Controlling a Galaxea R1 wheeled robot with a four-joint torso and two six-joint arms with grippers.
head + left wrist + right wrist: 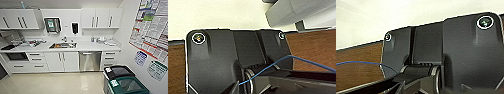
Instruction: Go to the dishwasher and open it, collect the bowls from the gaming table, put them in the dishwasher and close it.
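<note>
The dishwasher is built in under the white counter, right of the sink cabinet. Its brushed steel front is shut, with a long bar handle across the top. It stands ahead of me, slightly right of centre in the head view, across a stretch of pale floor. The gaming table and the bowls are out of view. Both wrist views show the robot's own dark plate against a pale wall and a brown surface, with a blue cable crossing.
A sink sits in the white counter, with clutter at the left and right. White cabinets flank the dishwasher. Two lidded bins stand at the right near a wall with posters. An oven is at the left.
</note>
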